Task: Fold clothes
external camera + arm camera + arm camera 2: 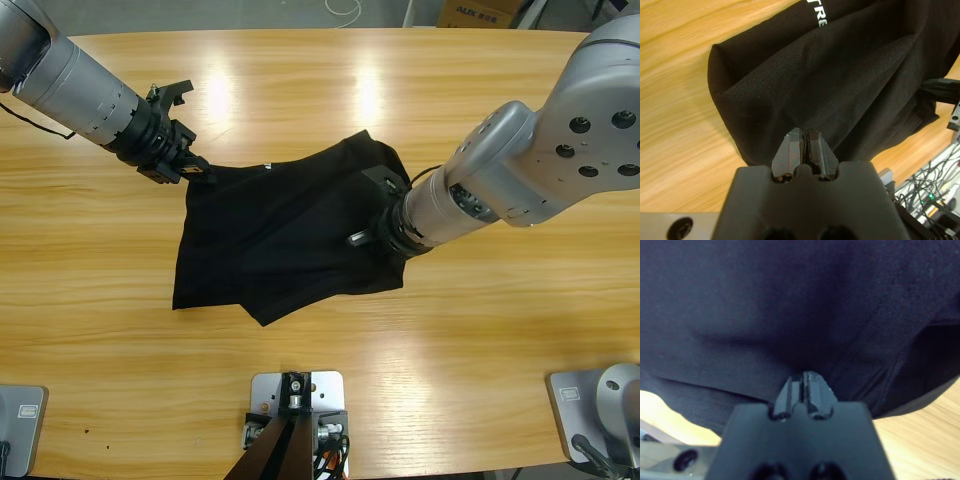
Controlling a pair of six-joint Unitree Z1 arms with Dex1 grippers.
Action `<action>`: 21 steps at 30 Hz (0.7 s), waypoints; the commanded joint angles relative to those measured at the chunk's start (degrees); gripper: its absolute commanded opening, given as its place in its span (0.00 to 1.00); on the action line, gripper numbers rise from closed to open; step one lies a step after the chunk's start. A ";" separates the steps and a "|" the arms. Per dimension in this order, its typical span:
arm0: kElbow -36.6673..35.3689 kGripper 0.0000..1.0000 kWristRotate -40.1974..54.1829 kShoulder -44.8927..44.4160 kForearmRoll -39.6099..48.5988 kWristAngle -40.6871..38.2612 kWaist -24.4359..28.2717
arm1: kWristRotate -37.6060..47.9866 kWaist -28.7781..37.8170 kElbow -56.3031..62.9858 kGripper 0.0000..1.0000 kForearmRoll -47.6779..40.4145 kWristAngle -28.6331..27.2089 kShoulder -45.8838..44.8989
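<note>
The black shirt lies rumpled and partly folded over itself in the middle of the wooden table. My left gripper is at its upper left corner, shut on a pinch of the fabric, which is pulled toward it. In the left wrist view the jaws meet on the cloth, with the white printed label near the top. My right gripper is at the shirt's raised right side, its tips buried in the fabric. Black cloth fills the right wrist view, and the right gripper is shut on it.
Bare wood surrounds the shirt on all sides. A cardboard box and a white cable sit beyond the far edge. Cables and equipment show past the table in the left wrist view.
</note>
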 commanded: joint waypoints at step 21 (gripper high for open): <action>-7.21 0.00 -1.66 14.03 0.09 5.61 -3.29 | 0.92 -0.59 4.45 0.00 -0.26 0.60 4.13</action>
